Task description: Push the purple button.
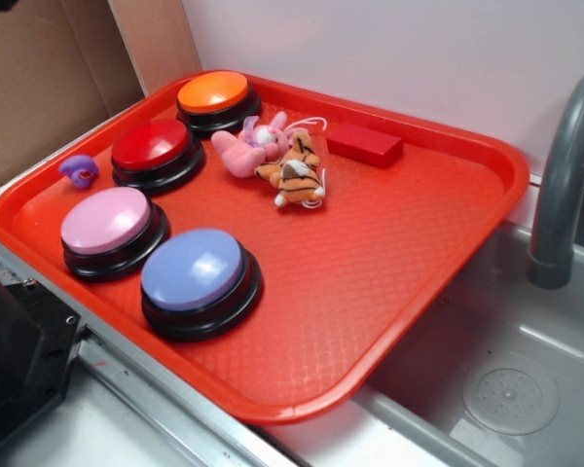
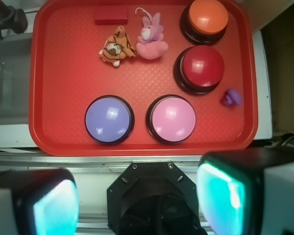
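my gripper (image 2: 137, 196) hangs high above the near edge of the red tray (image 2: 44, 83), jaws spread wide with nothing between them. the purple button (image 2: 109, 119) sits by that near edge, toward the sink-side corner, just beside the pink button (image 2: 171, 119). risk i see: drift sideways on the drop and i hit pink instead. farther back are the red button (image 2: 201, 68), orange button (image 2: 207, 18) and plush toys (image 2: 134, 41).

One red tray (image 1: 448, 292) holds four buttons, two plush toys, one red block (image 1: 365, 144), one purple figure (image 1: 79, 171).
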Robot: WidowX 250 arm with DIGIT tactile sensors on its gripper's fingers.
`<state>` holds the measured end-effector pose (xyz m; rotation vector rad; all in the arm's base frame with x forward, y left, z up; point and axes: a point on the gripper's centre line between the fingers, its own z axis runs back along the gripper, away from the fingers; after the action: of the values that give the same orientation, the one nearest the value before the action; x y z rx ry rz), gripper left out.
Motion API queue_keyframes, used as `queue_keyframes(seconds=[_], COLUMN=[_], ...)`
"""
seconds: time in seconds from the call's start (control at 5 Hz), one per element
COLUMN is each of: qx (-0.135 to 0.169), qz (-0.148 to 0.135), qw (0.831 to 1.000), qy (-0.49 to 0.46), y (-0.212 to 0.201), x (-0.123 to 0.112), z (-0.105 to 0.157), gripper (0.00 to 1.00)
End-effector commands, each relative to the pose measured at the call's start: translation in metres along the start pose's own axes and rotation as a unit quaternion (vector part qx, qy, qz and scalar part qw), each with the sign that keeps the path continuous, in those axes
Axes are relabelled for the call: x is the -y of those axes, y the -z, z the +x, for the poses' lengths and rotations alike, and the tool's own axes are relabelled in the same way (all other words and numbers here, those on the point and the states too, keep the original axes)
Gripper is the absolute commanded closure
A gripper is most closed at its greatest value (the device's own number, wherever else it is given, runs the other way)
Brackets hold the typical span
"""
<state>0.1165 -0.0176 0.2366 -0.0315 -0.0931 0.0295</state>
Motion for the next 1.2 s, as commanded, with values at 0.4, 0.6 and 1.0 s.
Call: queue_keyframes(seconds=[0.4, 0.6, 1.0], qx=[-0.034, -0.019, 0.005], qz=[0.056, 0.066, 0.020], qw=[0.977, 0.966, 0.966], qy=[0.203, 0.250, 0.256], y=[0.106, 0.156, 0.202], x=[0.047, 0.050, 0.037], z=[0.028, 0.020, 0.027], gripper=[0.00, 0.00, 0.00])
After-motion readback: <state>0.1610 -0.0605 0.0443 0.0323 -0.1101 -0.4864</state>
